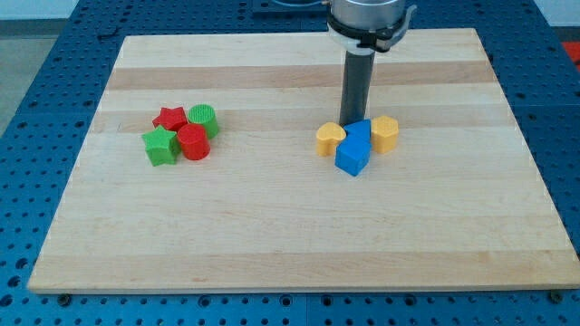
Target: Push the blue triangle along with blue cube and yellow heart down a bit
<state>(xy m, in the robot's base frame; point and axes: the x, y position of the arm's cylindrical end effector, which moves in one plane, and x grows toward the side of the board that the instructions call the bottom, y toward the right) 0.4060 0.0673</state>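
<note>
No brand, label or writing is legible anywhere. The wooden board (299, 226) lies on a blue perforated bench (36, 54). Right of centre sits a tight cluster: blue cube (352, 158) at its bottom, blue triangle (360, 131) touching it above, yellow heart (330, 138) touching on the view's left, and a yellow block (385, 132) on the right. Well apart to the view's left: red star (169, 118), green cylinder (203, 119), red cylinder (193, 142), green star (160, 145), all bunched. The rod carries no fingers; my tip (353, 121) stands at the blue triangle's top edge, apparently touching, holding nothing.
</note>
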